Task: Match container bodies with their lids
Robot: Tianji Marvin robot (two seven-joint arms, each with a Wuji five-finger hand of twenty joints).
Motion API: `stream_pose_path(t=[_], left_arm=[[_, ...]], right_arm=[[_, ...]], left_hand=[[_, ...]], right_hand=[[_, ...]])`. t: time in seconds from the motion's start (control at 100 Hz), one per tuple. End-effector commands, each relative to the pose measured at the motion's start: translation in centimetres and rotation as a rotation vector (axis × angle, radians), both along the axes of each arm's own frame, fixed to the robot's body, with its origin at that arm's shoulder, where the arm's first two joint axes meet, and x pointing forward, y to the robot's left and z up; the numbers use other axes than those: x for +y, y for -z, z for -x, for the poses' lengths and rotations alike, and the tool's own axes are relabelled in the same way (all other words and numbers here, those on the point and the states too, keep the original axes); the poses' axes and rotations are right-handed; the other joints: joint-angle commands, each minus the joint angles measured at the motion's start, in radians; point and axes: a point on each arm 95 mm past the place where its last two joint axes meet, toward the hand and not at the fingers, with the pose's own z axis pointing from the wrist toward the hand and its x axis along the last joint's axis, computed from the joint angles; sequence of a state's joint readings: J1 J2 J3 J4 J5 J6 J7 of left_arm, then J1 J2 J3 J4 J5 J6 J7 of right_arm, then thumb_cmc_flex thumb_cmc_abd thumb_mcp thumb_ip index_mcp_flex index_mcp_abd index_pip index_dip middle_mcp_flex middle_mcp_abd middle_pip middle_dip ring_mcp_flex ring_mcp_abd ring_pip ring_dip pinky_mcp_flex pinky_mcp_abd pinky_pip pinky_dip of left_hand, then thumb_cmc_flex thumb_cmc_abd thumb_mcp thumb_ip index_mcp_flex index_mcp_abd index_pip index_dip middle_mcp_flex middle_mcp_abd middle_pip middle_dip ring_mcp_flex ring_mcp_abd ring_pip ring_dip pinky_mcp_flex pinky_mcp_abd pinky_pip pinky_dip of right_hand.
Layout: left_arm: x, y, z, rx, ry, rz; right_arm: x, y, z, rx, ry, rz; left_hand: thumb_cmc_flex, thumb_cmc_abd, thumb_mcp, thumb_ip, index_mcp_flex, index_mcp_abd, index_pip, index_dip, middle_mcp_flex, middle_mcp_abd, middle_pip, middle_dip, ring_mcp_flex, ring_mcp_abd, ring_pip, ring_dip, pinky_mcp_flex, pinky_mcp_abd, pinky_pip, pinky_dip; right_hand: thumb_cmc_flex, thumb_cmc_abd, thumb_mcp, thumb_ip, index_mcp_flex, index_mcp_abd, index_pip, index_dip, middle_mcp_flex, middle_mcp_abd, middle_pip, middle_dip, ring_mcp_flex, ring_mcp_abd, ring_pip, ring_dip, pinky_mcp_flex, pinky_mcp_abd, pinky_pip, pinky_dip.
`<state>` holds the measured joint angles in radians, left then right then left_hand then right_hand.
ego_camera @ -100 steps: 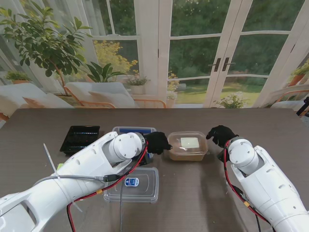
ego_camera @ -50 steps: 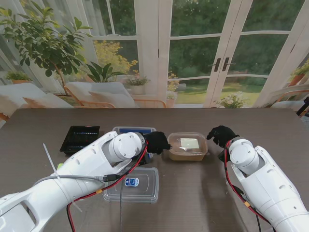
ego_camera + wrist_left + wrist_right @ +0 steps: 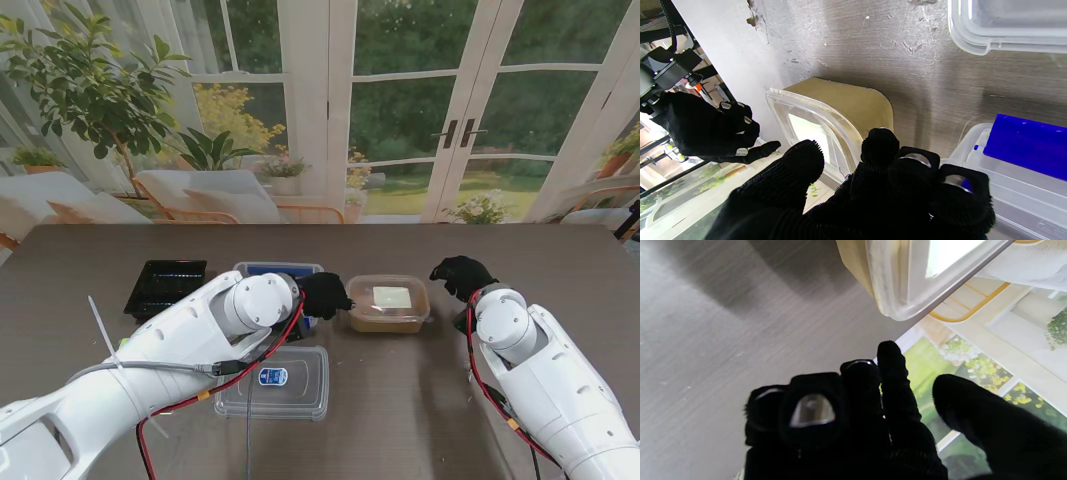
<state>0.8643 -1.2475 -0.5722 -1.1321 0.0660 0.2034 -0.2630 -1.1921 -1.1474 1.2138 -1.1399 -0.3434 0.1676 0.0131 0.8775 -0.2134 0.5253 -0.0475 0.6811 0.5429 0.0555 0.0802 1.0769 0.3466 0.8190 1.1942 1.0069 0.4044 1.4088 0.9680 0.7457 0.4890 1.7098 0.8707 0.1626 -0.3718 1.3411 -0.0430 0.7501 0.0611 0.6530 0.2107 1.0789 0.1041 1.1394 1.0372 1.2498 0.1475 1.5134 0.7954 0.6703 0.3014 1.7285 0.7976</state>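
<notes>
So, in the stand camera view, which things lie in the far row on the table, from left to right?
Black tray → clear container with blue lid → left robot hand → tan container → right robot hand.

The left hand reaches toward a tan container with a clear lid; the right hand hovers beyond it. A blue-lidded box sits beside the fingers.

The sunny glass doors are only printed on a backdrop; soft shadows and glare streak the table, and the right hand is blurred.
</notes>
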Motion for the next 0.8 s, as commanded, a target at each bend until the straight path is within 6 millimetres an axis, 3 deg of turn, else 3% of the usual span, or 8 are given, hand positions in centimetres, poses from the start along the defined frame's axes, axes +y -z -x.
stream_pose_path(t=[0.0,0.27,0.79], left_arm=[[-0.4,-0.1,0.1,0.018,0.016,0.006],[-0.4,-0.1,0.2,0.028,0.015,0.005],[-0.3,0.1,0.2,0.047,0.012,0.0]], right_arm=[[0.8,-0.2,0.2,-0.007,-0.036,-0.007],[1.5,0.2,0.4,0.028,-0.105,-0.024],[1.3,1.4,0.6,0.059,-0.081,-0.02]], left_hand=[[-0.005,0.024,-0.027,-0.029,-0.02,0.009,-0.016,-0.006,-0.017,0.029,0.001,-0.004,-0.007,0.026,-0.009,0.008,-0.002,-0.008,0.004,0.019],[-0.005,0.028,-0.034,-0.028,-0.02,0.008,-0.016,-0.006,-0.017,0.032,-0.003,-0.006,-0.008,0.028,-0.012,0.008,-0.005,-0.007,0.001,0.022],[-0.005,0.033,-0.049,-0.028,-0.027,0.008,-0.019,-0.007,-0.021,0.033,-0.005,-0.006,-0.011,0.03,-0.016,0.008,-0.009,-0.007,-0.003,0.025]], right_hand=[[-0.027,-0.005,-0.009,-0.004,-0.032,-0.035,0.017,0.015,-0.015,-0.016,0.031,-0.015,-0.01,0.042,0.02,-0.004,0.029,0.024,-0.01,0.02],[-0.029,-0.002,-0.012,-0.002,0.028,-0.057,0.007,0.008,0.003,-0.01,0.025,-0.018,-0.004,0.049,0.017,-0.006,0.033,0.025,-0.008,0.019],[-0.022,-0.001,-0.013,-0.003,0.03,-0.048,-0.007,0.002,0.003,-0.008,0.022,-0.017,-0.004,0.057,0.015,-0.005,0.033,0.035,-0.012,0.018]])
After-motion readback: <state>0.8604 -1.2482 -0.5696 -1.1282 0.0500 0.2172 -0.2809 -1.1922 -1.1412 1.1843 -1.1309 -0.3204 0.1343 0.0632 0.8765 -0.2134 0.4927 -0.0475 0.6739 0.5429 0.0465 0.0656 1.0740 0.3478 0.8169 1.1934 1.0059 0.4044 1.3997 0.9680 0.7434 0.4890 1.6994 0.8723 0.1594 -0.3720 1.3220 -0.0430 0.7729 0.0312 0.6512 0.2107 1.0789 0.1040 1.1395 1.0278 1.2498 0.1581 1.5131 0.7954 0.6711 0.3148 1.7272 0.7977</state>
